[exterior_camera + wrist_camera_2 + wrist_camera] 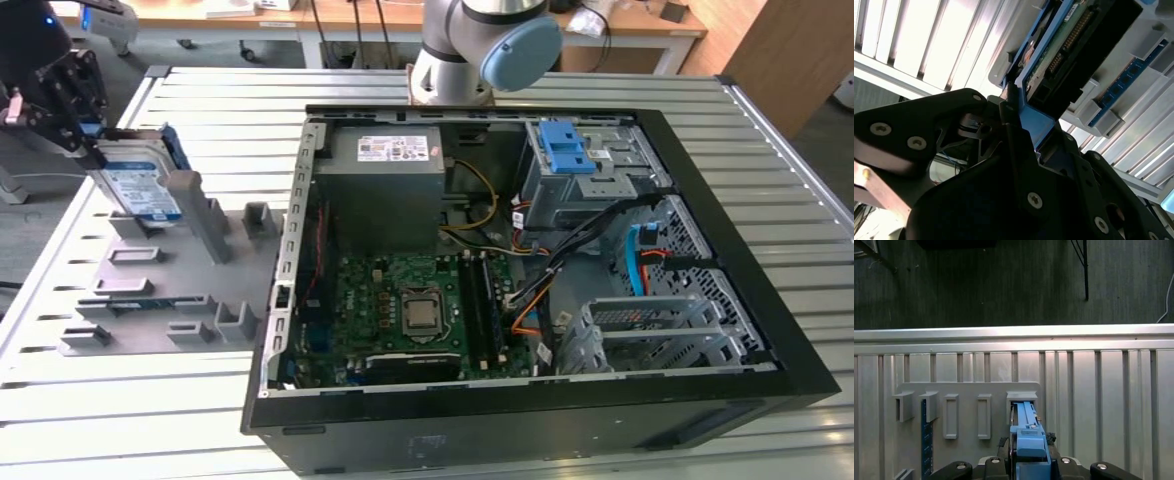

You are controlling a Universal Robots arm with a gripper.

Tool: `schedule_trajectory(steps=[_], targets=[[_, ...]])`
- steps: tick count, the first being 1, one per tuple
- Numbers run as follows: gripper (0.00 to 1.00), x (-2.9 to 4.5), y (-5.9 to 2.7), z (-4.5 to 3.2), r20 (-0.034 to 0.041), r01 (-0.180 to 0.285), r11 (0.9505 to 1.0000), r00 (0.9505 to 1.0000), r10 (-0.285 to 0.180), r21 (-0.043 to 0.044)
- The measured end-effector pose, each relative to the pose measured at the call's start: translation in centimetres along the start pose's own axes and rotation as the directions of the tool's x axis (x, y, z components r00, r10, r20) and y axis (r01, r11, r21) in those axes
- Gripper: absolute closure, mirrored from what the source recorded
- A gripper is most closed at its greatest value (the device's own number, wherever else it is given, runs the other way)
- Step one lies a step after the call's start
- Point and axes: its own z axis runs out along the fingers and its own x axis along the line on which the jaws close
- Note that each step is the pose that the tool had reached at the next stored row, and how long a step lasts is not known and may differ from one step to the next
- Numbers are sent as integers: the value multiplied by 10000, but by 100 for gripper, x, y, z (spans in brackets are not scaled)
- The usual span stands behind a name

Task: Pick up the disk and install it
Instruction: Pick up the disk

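Exterior view: the end effector [88,148] hangs over the far end of a grey rack [174,290] on the table [134,410], at the exterior view's left. It is clamped on the top of the disk [140,190]. The disk stands upright on edge with its white-and-blue label facing the exterior camera, and its lower edge is down among the rack's upright posts. I cannot tell whether it rests in the slot or is just clear of it.

In the second wrist view the black fingers [1008,107] press on the disk's blue rail, and the green circuit board on its underside shows beyond them. In the first wrist view the blue rail runs from between the fingers to a rack slot.

A blue memory stick [134,303] lies in another rack slot, nearer the camera. The case lies well apart from the disk, at the exterior view's right, with its board and drive cage exposed.
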Motion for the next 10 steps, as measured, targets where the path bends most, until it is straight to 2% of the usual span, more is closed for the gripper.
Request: schedule_trajectory(steps=[4,10], targets=[[64,1,0,-63,1,0,10000,10000,0,1],[64,1,0,-70,5,0,10000,10000,0,0]])
